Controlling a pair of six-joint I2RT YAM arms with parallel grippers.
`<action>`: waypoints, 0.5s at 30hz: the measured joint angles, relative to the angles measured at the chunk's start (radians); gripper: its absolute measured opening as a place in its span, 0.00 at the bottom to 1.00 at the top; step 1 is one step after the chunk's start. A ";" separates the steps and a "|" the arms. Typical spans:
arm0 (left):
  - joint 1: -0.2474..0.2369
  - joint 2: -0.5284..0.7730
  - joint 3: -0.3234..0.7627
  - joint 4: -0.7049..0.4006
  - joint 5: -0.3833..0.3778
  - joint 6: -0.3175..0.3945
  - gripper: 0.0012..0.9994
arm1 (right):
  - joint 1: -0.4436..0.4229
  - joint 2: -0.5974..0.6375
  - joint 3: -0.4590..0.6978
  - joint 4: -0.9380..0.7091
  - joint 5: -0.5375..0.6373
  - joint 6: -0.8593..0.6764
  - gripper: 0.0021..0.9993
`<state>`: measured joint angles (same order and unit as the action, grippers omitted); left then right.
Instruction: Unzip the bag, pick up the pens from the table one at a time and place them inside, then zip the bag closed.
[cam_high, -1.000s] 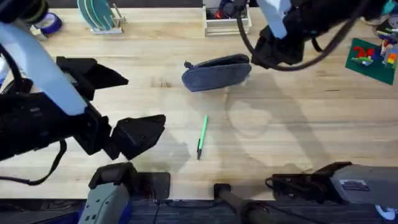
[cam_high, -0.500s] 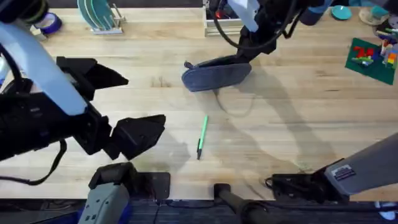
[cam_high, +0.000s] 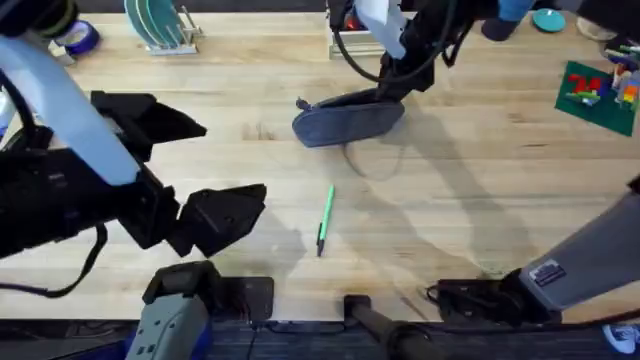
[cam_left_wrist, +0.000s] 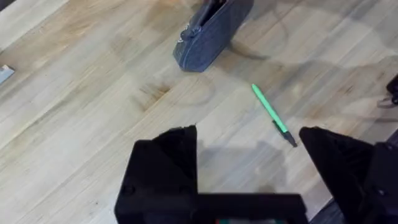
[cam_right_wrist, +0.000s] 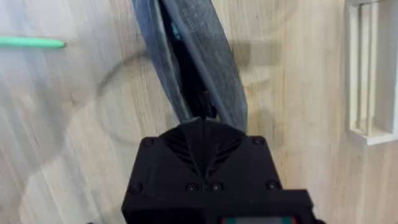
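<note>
One bag (cam_high: 348, 117), grey-blue, zipper gaping; I see it directly under my right gripper (cam_high: 392, 88), whose fingers are pressed together at the bag's end by the zipper opening (cam_right_wrist: 186, 68). One green pen (cam_high: 324, 218) on the table (cam_high: 500, 180), just ahead of my left gripper (cam_left_wrist: 249, 155), jaws spread wide and holding nothing, well short of the bag.
</note>
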<state>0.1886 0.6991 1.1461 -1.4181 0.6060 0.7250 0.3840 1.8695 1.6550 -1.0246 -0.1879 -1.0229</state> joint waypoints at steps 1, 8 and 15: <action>0.000 0.000 0.000 0.000 0.000 0.000 1.00 | 0.000 0.009 0.000 0.004 0.000 0.000 0.03; 0.000 0.000 0.000 0.000 0.000 0.000 1.00 | 0.000 0.033 0.000 0.031 0.000 0.000 0.03; 0.000 0.000 0.000 0.000 0.000 0.000 1.00 | 0.000 0.075 0.001 0.034 0.000 -0.003 0.03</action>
<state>0.1886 0.6991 1.1461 -1.4181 0.6056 0.7250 0.3840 1.9448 1.6558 -0.9909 -0.1881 -1.0260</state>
